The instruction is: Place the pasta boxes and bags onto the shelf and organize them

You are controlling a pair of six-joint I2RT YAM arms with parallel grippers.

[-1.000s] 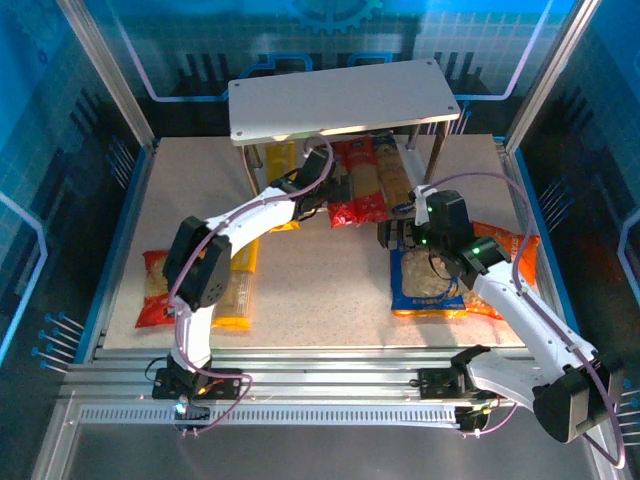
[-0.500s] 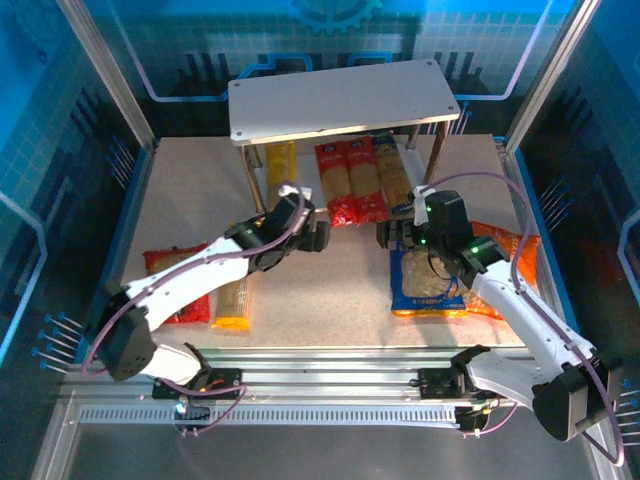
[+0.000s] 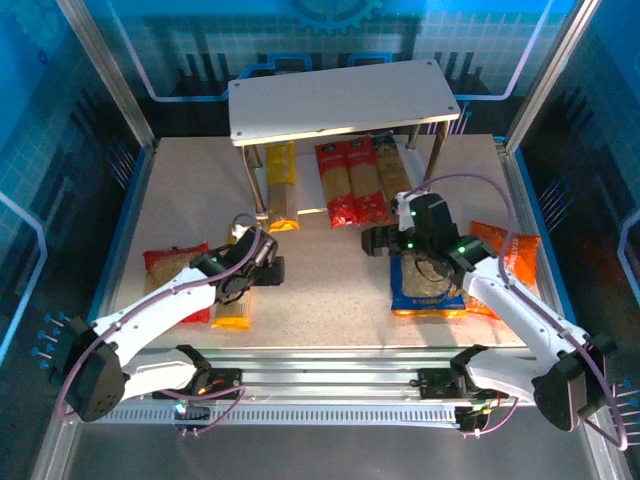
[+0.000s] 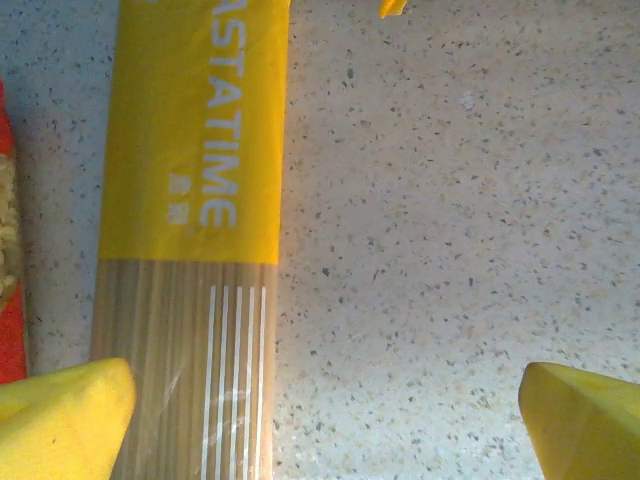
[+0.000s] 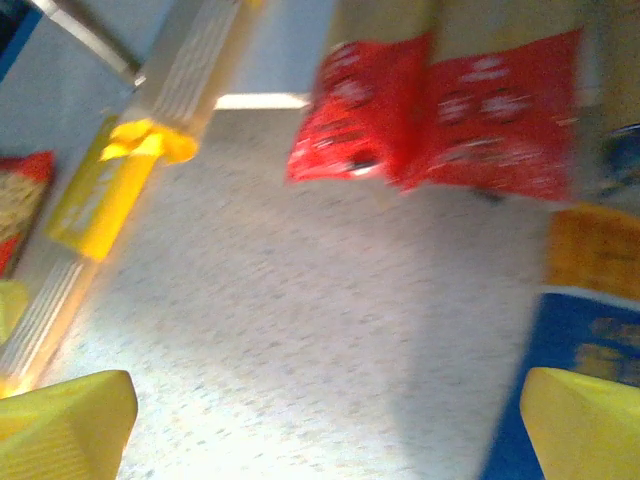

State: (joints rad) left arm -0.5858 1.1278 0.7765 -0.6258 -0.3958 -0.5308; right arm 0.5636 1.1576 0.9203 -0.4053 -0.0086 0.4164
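Left gripper [image 4: 320,430] spread wide and empty; yellow spaghetti pack [image 4: 190,200] flat on the table [image 4: 450,200], off to one side of the gap, its window end under one fingertip [image 4: 60,420].
Pack: yellow wrapper, white lettering "ASTATIME", clear window with pale strands and thin white stripes; red bag [image 4: 8,340] just beside it. Right gripper [image 3: 385,240] likewise wide, empty, at the far end of the blue bag [image 3: 428,285].

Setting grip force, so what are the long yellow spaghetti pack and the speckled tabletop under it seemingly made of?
The long yellow spaghetti pack looks like thin glossy plastic film: its clear window shows pale strands. The speckled tabletop looks like matte stone-effect laminate or composite, pale with dark flecks; I cannot tell which.
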